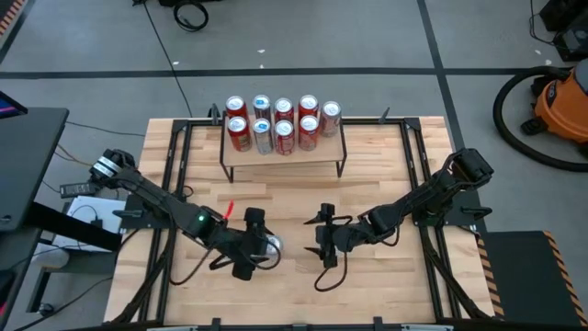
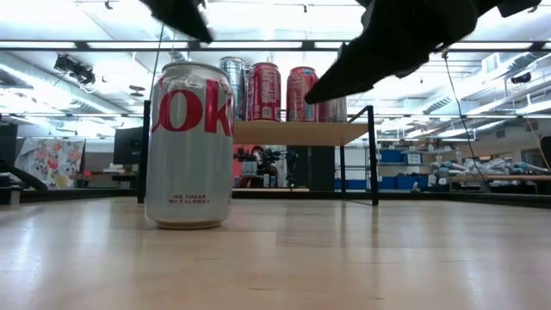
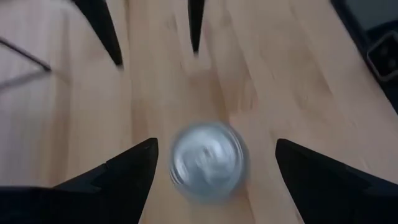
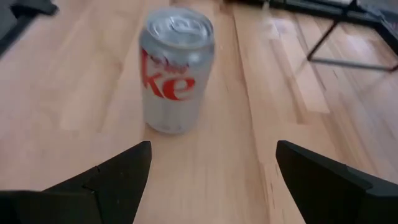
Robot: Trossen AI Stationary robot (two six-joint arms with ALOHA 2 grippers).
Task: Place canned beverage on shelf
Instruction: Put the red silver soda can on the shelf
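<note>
A silver diet cola can (image 2: 188, 145) stands upright on its base on the wooden tabletop, near the middle front (image 1: 270, 245). My left gripper (image 3: 216, 144) is open above the can (image 3: 207, 160) and points down. Its two fingers are still higher than the top of the can, without touching it. My right gripper (image 4: 213, 144) is open and empty, to the right of the can (image 4: 176, 68) and facing it (image 1: 323, 239). The shelf (image 1: 282, 163) stands at the table's far side with several cans (image 1: 280, 124) on its top board.
The shelf's black legs (image 2: 373, 155) stand behind the can in the low view, with red and silver cans (image 2: 275, 90) on the board. Black frame rails (image 1: 175, 175) run along the table's left and right sides. Bare wood lies between the can and the shelf.
</note>
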